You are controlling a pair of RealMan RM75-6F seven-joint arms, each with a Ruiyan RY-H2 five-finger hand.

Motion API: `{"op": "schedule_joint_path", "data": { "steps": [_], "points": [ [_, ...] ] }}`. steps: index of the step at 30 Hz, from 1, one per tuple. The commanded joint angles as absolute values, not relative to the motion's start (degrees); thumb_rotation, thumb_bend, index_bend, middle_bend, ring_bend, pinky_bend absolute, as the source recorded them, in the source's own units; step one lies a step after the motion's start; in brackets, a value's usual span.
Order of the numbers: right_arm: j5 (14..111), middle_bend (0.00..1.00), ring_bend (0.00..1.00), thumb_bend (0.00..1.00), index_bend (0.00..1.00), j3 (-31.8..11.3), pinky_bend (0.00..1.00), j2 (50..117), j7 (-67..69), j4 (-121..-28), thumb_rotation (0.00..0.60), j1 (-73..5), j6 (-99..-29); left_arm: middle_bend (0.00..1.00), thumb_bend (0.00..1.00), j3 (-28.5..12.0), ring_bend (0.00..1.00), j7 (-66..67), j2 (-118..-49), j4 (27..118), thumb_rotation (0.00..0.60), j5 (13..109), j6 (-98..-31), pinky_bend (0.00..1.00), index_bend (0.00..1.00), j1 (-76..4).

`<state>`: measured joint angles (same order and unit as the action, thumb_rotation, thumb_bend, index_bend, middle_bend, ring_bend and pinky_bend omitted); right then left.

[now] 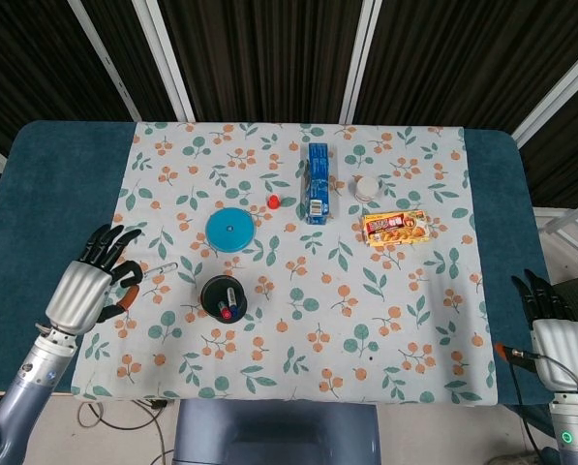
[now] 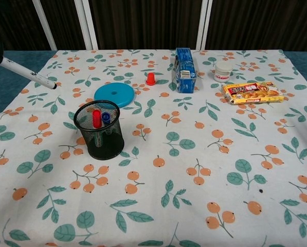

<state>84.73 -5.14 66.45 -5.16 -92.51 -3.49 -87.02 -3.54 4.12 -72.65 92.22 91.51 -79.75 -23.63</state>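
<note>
My left hand [image 1: 87, 289] hovers over the table's left side and pinches a white marker with a dark tip [image 1: 157, 270], which points right toward the black mesh pen cup [image 1: 223, 298]. In the chest view the marker [image 2: 27, 73] and a bit of the hand show at the left edge, above and left of the cup [image 2: 99, 131]. The cup holds a red pen [image 2: 96, 118] and a blue one [image 2: 106, 117]. My right hand [image 1: 558, 335] hangs beyond the table's right edge, fingers straight, holding nothing.
A blue disc [image 1: 230, 231], a small red cap [image 1: 272, 202], an upright blue box [image 1: 316, 181], a white jar [image 1: 366, 187] and a snack packet [image 1: 395, 228] lie across the far half of the floral cloth [image 1: 366, 329].
</note>
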Motion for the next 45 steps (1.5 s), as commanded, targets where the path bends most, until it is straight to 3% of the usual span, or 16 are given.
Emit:
{"op": "schedule_joint_path", "data": {
  "steps": [1, 14, 33, 38, 45],
  "points": [
    [84.7, 0.02, 0.07, 0.10, 0.10, -5.2, 0.19, 66.4, -5.1, -92.5, 0.600, -3.5, -87.0, 0.10, 0.38, -4.6, 0.00, 4.1, -74.9, 89.8, 0.600, 89.7, -77.7, 0.00, 0.55, -24.8],
    [84.8, 0.02, 0.08, 0.10, 0.10, -5.1, 0.19, 66.3, -4.8, -92.5, 0.600, -3.5, -86.9, 0.10, 0.38, -6.0, 0.00, 9.8, -83.2, 84.6, 0.600, 85.5, -68.9, 0.00, 0.55, -29.8],
    [84.7, 0.02, 0.07, 0.10, 0.10, -5.1, 0.19, 66.2, -4.6, -92.5, 0.600, -3.6, -86.8, 0.09, 0.38, -3.7, 0.00, 16.2, -86.8, 83.2, 0.600, 85.0, -66.4, 0.00, 0.53, -30.9],
    [84.7, 0.02, 0.07, 0.10, 0.10, -5.2, 0.19, 66.1, -4.6, -92.5, 0.600, -3.6, -86.7, 0.09, 0.37, -2.9, 0.00, 17.1, -86.8, 83.6, 0.600, 85.6, -66.4, 0.00, 0.46, -30.8],
    [84.8, 0.02, 0.07, 0.10, 0.10, -5.1, 0.19, 66.1, -4.6, -92.5, 0.600, -3.6, -86.7, 0.07, 0.24, -1.5, 0.00, 17.9, -84.5, 87.7, 0.600, 87.0, -67.2, 0.00, 0.30, -30.0]
  ]
}}
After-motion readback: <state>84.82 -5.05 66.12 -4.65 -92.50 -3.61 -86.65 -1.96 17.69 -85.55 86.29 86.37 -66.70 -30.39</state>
